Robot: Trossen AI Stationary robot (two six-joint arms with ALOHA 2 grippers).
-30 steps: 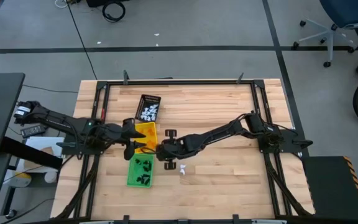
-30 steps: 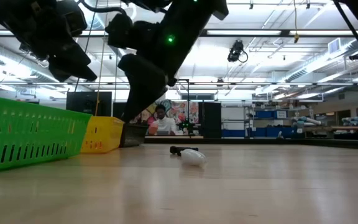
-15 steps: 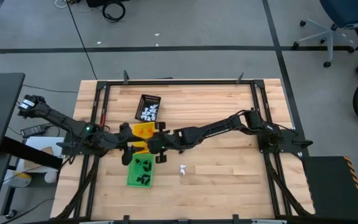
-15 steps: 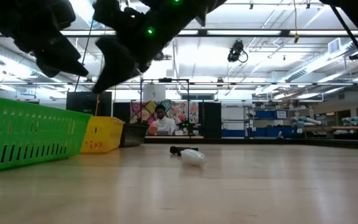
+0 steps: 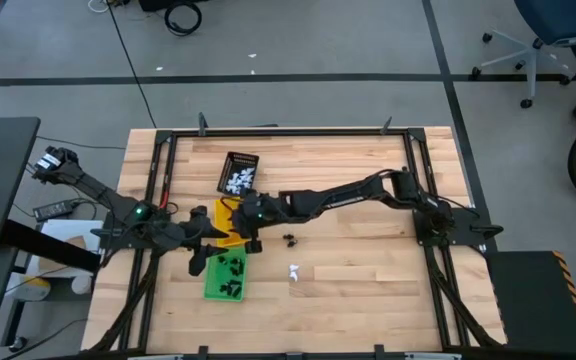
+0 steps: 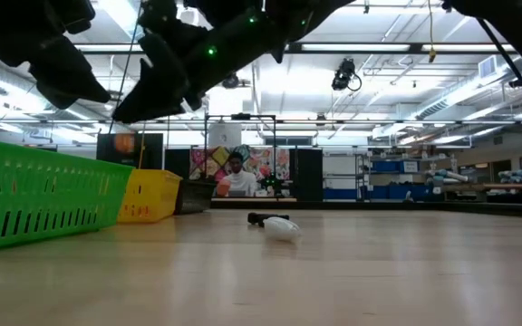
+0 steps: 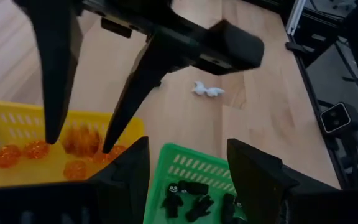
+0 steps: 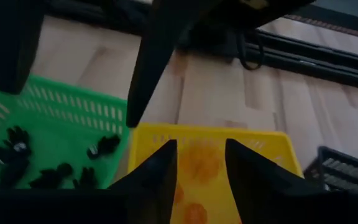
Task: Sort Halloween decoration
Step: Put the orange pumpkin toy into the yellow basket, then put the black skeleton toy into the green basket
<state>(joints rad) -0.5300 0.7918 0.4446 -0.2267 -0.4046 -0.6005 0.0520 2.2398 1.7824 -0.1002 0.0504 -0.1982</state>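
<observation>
The right gripper (image 5: 251,222) hangs over the yellow tray (image 5: 230,211), reached across the table from the right side, its two fingers spread apart with nothing between them. In the left wrist view its fingers (image 7: 58,74) point down into the yellow tray (image 7: 17,118), their tips just above the orange trinkets (image 7: 79,142) lying there. The left gripper (image 5: 204,252) sits just beside it, at the near-left edge of the yellow tray and over the top end of the green tray (image 5: 226,276); its fingers (image 7: 253,174) are parted and empty as well.

The yellow tray holds only orange pieces, several translucent ones clustered on its floor. The green tray (image 7: 197,177) holds black trinkets (image 7: 188,198), small figures lying loose on its bottom; the right wrist view shows them scattered across the green tray (image 8: 61,118) too, with the yellow tray (image 8: 229,140) next to it. Farther back on the table, apart from these two, stands the black tray (image 5: 239,173) with white trinkets (image 5: 238,182) heaped inside.

Two pieces of the Halloween decoration lie loose on the bare wood: a black trinket (image 5: 289,238) just right of the yellow tray, and a white trinket (image 5: 294,271) nearer the front, right of the green tray. In the low view the white piece (image 6: 282,230) lies in front of the dark one (image 6: 259,218). A person (image 6: 235,177) sits in the room beyond the table (image 5: 368,280).
</observation>
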